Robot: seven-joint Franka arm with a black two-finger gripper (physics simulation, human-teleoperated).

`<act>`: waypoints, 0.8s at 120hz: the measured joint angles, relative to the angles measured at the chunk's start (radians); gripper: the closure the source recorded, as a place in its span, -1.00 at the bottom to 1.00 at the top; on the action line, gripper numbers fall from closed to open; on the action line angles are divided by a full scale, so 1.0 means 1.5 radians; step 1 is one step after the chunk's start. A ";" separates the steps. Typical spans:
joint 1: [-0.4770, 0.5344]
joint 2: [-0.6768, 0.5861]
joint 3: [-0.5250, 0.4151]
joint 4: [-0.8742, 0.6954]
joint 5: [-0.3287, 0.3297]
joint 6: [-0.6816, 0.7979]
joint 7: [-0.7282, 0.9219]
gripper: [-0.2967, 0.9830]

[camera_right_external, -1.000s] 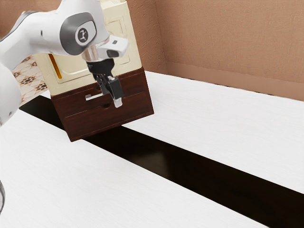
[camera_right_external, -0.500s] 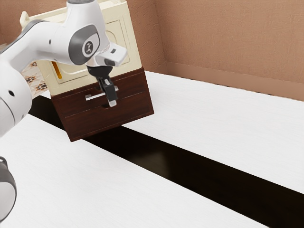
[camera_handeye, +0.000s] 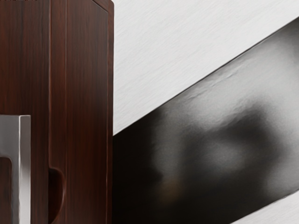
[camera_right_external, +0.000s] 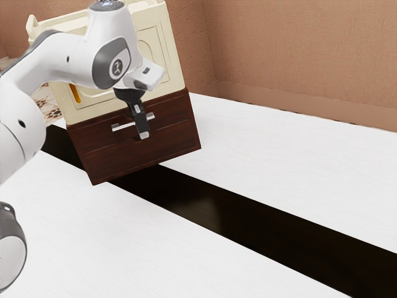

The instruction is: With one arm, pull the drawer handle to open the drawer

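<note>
The hand (camera_right_external: 144,133) has slid a bit toward the exterior view's left since the first picture. Back then it hid the far end of the silver handle (camera_right_external: 124,126). Now a bit of the handle peeks out on both sides of the hand. Since half a second ago, the hand has moved only a tiny bit. It points down in front of the handle, nearer the end on the exterior view's right. I can't tell if the hand is apart or together, or if it touches the handle. The white arm (camera_right_external: 46,65) has swung a little too.

The handle is on the front of the top drawer (camera_right_external: 173,110). That drawer looks shut, and it is where it was before. Under it is another dark brown drawer front (camera_right_external: 124,160). In the wrist view, a round dent (camera_handeye: 57,193) in the wood is beside the handle.

On top of the brown wood sits a big cream box (camera_right_external: 166,69) with an orange strip (camera_right_external: 75,93) on its front. The arm blocks part of that box. The brown wood stands on a white desk (camera_right_external: 279,155), across a shiny black band (camera_right_external: 248,217). Behind are tan walls (camera_right_external: 279,49), and there is a floor with a pattern (camera_right_external: 49,108) at the exterior view's left.
</note>
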 joint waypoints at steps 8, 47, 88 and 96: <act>0.000 0.003 0.002 0.000 0.001 0.004 0.005 -0.53; -0.001 0.013 0.021 0.001 0.008 0.012 0.023 -0.53; 0.000 0.020 0.040 0.000 0.008 0.015 0.034 -0.53; 0.000 0.023 0.041 -0.001 0.008 0.021 0.036 -0.53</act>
